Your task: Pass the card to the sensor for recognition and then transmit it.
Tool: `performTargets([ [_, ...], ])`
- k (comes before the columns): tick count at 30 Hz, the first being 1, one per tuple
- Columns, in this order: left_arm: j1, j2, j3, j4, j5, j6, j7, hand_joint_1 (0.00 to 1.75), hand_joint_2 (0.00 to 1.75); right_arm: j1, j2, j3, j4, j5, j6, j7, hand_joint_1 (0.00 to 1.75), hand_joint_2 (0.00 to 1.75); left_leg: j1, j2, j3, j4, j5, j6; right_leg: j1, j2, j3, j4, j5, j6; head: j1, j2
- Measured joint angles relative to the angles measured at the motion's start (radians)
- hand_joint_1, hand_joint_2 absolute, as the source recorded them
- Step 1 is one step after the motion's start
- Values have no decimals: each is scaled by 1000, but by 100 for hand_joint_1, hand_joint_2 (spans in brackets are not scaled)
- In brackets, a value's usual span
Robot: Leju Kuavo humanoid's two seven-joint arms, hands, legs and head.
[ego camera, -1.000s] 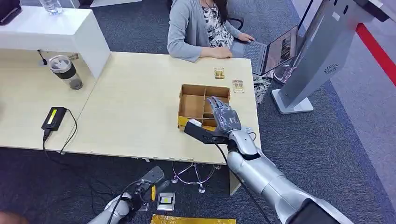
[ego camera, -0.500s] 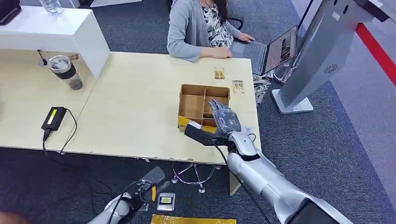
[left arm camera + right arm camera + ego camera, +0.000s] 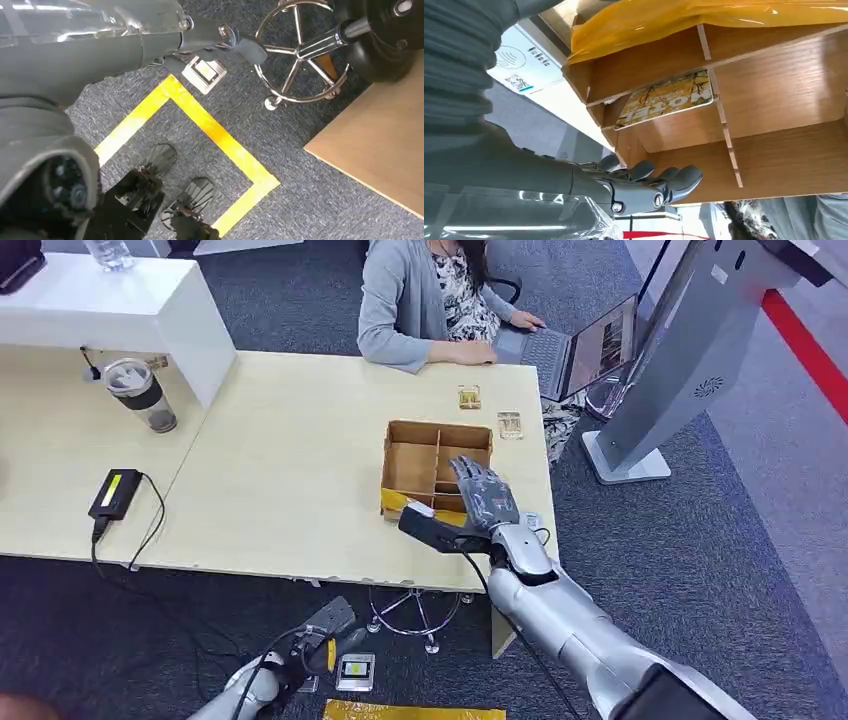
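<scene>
A cardboard box (image 3: 412,466) with several compartments stands near the table's right end. My right hand (image 3: 484,498) hovers over its near right corner with fingers (image 3: 659,183) stretched out flat, holding nothing. One patterned yellow card (image 3: 666,99) leans inside a compartment, a short way from those fingers. Two more cards (image 3: 469,396) (image 3: 510,425) lie on the table beyond the box. A white reader with a contactless mark (image 3: 525,62) lies beside the box's right wall. My left hand (image 3: 298,650) hangs low beside the table over the carpet, fingers (image 3: 235,44) loose and empty.
A person in a grey cardigan (image 3: 405,300) types on a laptop (image 3: 590,348) at the far table edge. A grey kiosk (image 3: 690,350) stands to the right. A black device with a cable (image 3: 115,493) and a tumbler (image 3: 141,394) sit at the left. A chair base (image 3: 305,55) is under the table.
My right hand has drifted slightly back toward the table's near edge, staying over the box. The left arm has barely moved.
</scene>
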Motion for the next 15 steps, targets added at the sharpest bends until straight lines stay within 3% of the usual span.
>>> performTargets([
  [12,-1,0,0,0,-8,0,0,0,0,0,7,0,5,3,1,2,0,175,0,0,0,0,0,0,0,0,0,0,0,0,0,0],
  [13,-1,0,0,0,-10,0,0,0,0,0,7,0,5,5,1,2,147,175,0,0,0,0,0,0,0,0,0,0,0,0,0,0],
  [14,-1,0,0,0,-10,0,0,0,0,0,7,0,6,5,1,3,175,175,0,0,0,0,0,0,0,0,0,0,0,0,0,0],
  [15,-1,0,0,0,-10,0,0,0,0,0,7,0,6,5,2,3,175,175,0,0,0,0,0,0,0,0,0,0,0,0,0,0],
])
